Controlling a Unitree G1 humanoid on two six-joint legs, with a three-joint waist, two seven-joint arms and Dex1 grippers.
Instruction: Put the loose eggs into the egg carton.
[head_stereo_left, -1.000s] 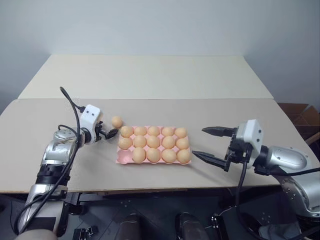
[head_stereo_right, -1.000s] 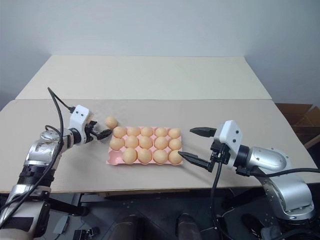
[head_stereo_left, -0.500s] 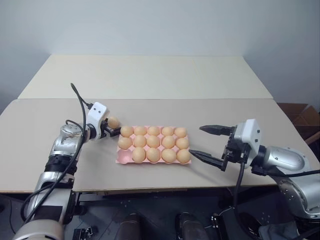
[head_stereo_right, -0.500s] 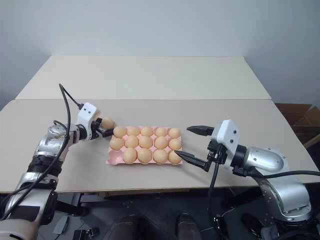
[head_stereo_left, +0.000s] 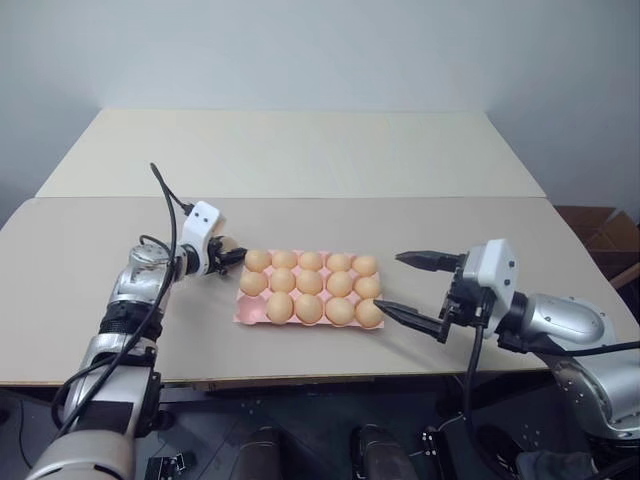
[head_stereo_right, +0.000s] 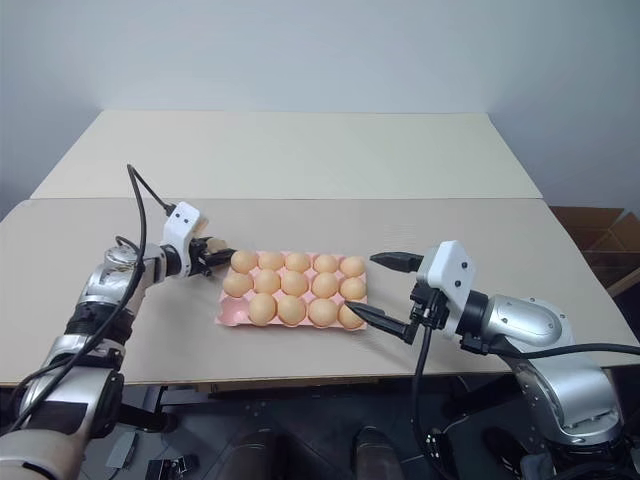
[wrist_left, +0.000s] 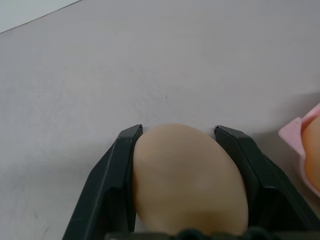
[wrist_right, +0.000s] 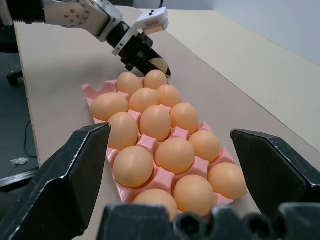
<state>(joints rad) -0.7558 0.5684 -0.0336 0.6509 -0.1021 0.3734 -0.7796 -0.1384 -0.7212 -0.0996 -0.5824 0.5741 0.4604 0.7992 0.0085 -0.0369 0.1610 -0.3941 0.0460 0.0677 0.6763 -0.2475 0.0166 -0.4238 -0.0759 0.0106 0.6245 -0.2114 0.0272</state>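
Left gripper (wrist_left: 177, 131) low beside egg carton (head_stereo_left: 245, 312), pinching egg (wrist_left: 187, 180).

Between the right gripper's (wrist_right: 172, 165) wide-apart black fingers (wrist_right: 65, 182), the pink carton (wrist_right: 95, 91) lies on the tabletop (wrist_right: 60, 70) with eggs (wrist_right: 155, 122) in all cups but one far corner, while beyond it the left gripper (wrist_right: 150, 64) pinches a loose egg (wrist_right: 159, 65).

egg (wrist_left: 187, 180): lower end cut off | egg carton (wrist_left: 300, 145): mostly cut off
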